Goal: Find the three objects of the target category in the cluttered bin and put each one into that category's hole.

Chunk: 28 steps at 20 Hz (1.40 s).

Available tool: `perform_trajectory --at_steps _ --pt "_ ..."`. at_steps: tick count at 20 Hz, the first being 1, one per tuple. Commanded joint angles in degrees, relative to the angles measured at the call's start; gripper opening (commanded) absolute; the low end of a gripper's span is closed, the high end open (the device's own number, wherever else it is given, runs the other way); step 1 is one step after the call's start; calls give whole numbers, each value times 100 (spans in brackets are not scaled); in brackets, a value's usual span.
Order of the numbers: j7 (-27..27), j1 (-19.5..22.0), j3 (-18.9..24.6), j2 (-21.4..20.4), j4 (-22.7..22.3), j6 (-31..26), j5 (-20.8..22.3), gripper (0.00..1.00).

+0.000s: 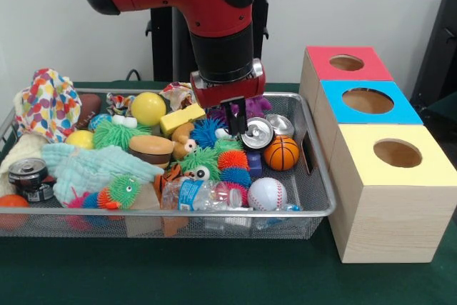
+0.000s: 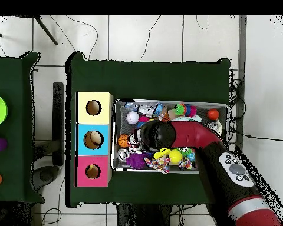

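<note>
The bin (image 1: 318,208) holds a baseball (image 1: 266,193) in front and a basketball (image 1: 281,153) behind, while the tiger (image 1: 170,173) lies half buried mid-bin. The gripper (image 1: 233,121) hangs over the far clutter, fingers close together, pinching nothing. The red box's hole (image 1: 346,63) is farthest.

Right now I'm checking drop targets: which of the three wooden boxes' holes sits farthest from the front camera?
The round hole in the red-topped pale wooden box; the blue-topped and yellow-topped boxes sit nearer.

Front close, overhead high (both show bin (image 1: 314,208)).
</note>
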<state>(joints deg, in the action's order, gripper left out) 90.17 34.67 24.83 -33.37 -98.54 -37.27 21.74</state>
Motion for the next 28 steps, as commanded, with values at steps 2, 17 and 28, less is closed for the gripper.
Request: perform_trajectory --at_steps 2,17,28 --pt "-1440 156 557 372 709 -795 449 0" --pt "-1768 177 768 720 1408 -1377 674 0" --pt "-1839 325 831 613 1364 -1608 751 0"
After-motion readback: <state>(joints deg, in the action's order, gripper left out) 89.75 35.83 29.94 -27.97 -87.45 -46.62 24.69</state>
